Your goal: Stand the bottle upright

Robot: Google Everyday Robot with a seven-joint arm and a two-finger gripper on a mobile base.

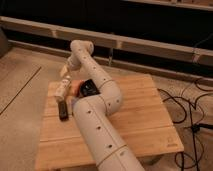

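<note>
The bottle (62, 89) is slim and pale with a light label. It lies on its side near the far left corner of the wooden table (135, 117). My gripper (65, 71) hangs just above and behind the bottle's far end, pointing down at it, apart from it. Its fingers stand open with nothing between them. My white arm (100, 125) rises from the front edge, bends over the table's middle, and reaches back left to the gripper.
A flat black bar (63, 110) lies just in front of the bottle. An orange-brown item (75, 88) and a dark object (89, 88) sit right of the bottle, against my arm. Cables (192, 107) trail on the floor to the right. A pale wall ledge (150, 45) runs behind.
</note>
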